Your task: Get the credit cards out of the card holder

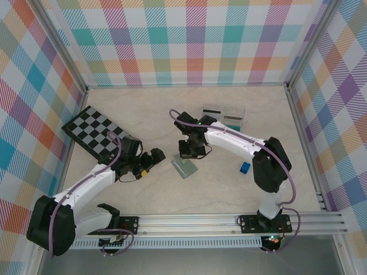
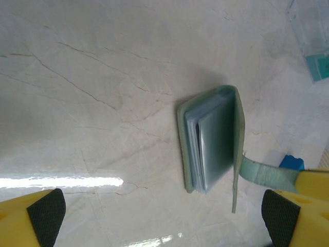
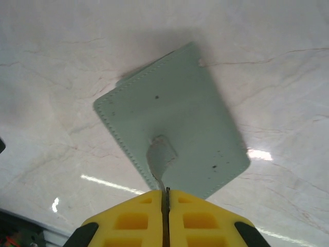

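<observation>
Though it lies flat, the card holder (image 2: 213,139) gapes.

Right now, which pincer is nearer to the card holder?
Right. The right pincer is shut on the snap tab of the card holder; the left pincer hangs open left of it.

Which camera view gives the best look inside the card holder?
Left wrist: it faces the open edge of the card holder, showing the pale sleeves inside. Right wrist shows its outer cover, tab pinched by the right gripper. Top external shows it small, from above.
</observation>
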You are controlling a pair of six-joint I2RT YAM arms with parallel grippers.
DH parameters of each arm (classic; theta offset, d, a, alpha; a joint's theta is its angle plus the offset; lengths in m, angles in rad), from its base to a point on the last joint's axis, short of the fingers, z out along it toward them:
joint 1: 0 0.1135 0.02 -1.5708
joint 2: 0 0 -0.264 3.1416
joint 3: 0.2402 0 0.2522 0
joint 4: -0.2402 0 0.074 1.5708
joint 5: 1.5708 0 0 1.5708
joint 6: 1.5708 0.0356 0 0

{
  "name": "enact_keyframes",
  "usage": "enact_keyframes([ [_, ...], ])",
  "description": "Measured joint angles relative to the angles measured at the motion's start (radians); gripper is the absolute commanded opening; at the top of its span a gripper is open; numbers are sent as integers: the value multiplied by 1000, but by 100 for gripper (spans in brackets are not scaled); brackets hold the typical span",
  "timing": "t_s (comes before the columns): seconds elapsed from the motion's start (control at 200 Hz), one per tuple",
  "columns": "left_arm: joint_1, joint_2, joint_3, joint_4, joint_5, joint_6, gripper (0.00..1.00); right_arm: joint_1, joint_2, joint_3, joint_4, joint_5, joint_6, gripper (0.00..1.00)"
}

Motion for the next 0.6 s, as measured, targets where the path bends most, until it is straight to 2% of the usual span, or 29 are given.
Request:
enact_keyframes([
  [0.335,-24,63,26,34,83,7,100,-142,-36,-159,9,79,-39,7],
  [0.6,-131,179,81,142,91,-66,94,-211,-89,-259,72,49,-132,8],
])
